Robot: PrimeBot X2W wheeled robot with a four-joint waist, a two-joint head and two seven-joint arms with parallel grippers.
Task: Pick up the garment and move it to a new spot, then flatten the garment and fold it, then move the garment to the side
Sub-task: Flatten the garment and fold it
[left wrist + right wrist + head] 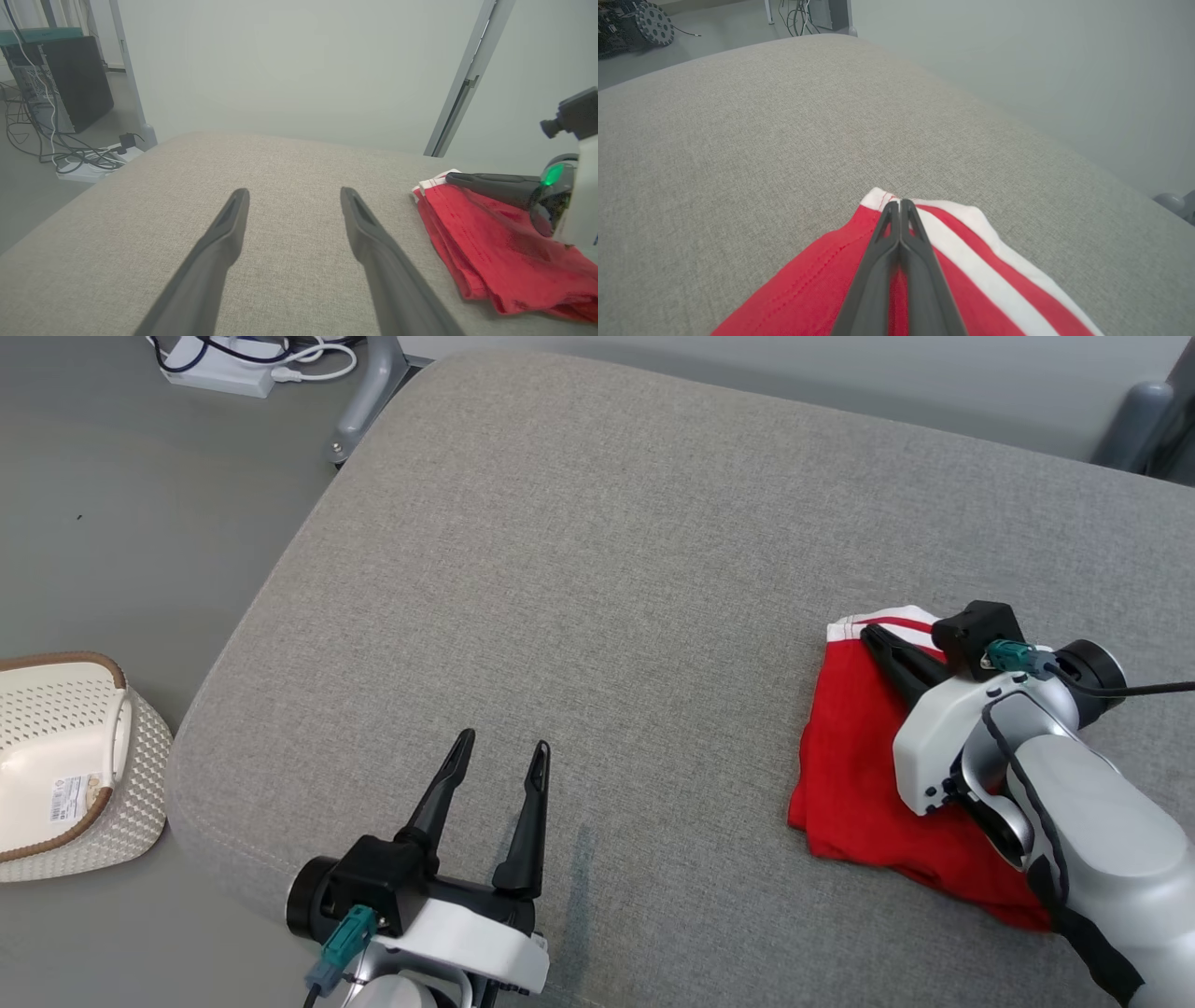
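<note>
Right claw shut, both dark fingers pressed together and laid flat on top of the red garment, tips at its white-trimmed edge. No telling of any cloth pinched between them. Garment folded into a rough rectangle, lying on the robot's right side of the gray fabric-covered counter, close to the near edge.

Right wrist view: the right claw as one dark wedge, tips just reaching the white hem, white stripes running down the red garment on one side, bare counter beyond. Left wrist view, from the side: stacked layers along the folded edge of the garment, the right claw lying across the top, a green light glowing behind it.

Left claw spread wide and empty, held low over bare counter, well apart from the garment; same wide gap seen in its own view.

Further out, in the head view: pale forearm covering the garment's near right corner; white lattice basket with a brown rim on the floor beside the counter's left corner; power strip with cables next to a gray metal leg. In the left wrist view, a dark computer tower past the counter's far edge. In the right wrist view, a toothed wheel on the floor.
</note>
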